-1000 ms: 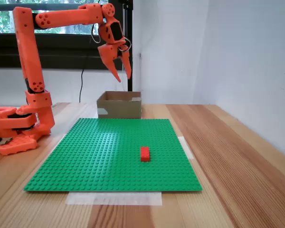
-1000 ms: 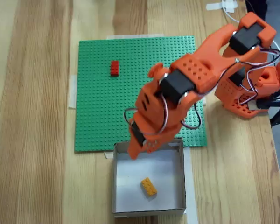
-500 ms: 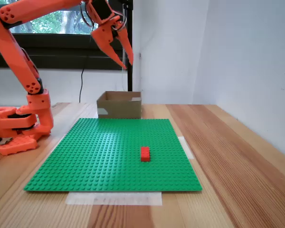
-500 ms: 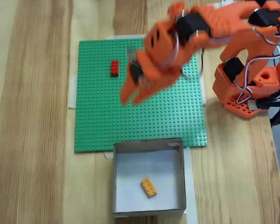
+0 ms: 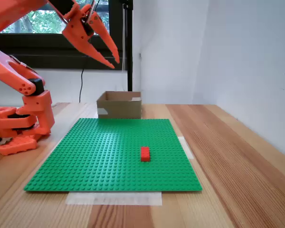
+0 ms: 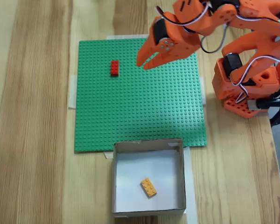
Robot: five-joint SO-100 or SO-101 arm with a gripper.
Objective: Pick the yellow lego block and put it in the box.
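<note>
The yellow lego block (image 6: 149, 187) lies inside the box (image 6: 181, 176), clear of its walls. The claw (image 5: 115, 61) hangs empty, fingers apart, high above the green baseplate (image 6: 140, 116).

The green baseplate (image 6: 140, 93) is mostly free; the red brick (image 6: 114, 67) alone stands on it, near one corner. The gripper (image 6: 144, 62) hangs high above the plate, empty. The box (image 6: 149, 147) is open on top, nothing above it.
</note>
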